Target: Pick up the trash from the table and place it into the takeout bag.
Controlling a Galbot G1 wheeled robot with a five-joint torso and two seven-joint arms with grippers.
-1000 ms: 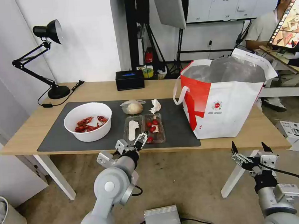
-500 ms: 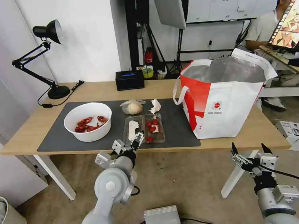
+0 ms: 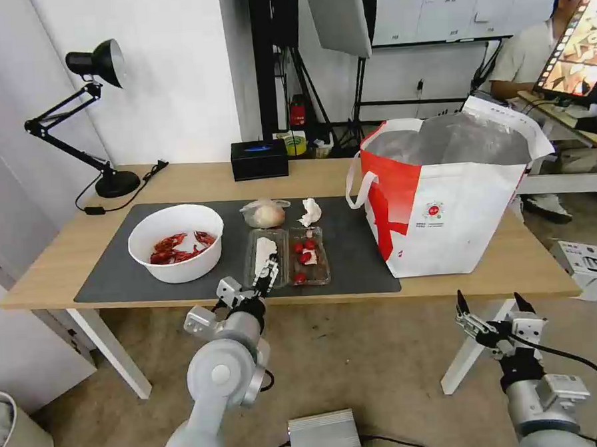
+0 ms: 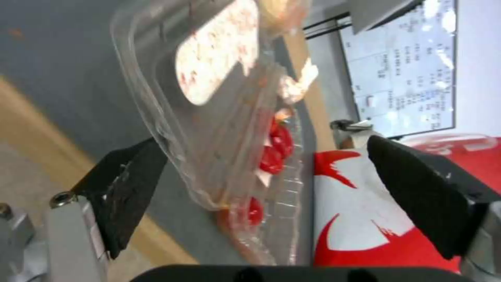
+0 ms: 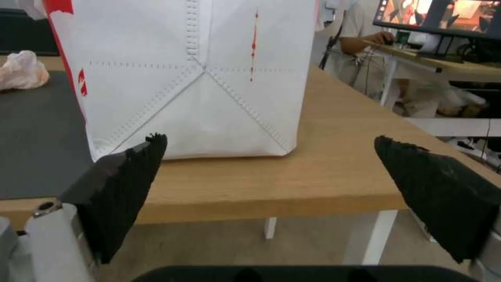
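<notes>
Left gripper (image 3: 260, 279) at the table's (image 3: 60, 262) near edge, fingers spread wide, straddling the near end of the clamshell (image 3: 287, 257) without closing on it. Right gripper (image 3: 490, 310) parked low, off the near right corner, also wide open, facing the bag (image 3: 445, 222). On the mat (image 3: 114, 276): clamshell flat at centre, bowl (image 3: 177, 242) to its left, lump bag (image 3: 263, 214) and tissue (image 3: 310, 211) just behind. Takeout bag upright at right, mouth open.
</notes>
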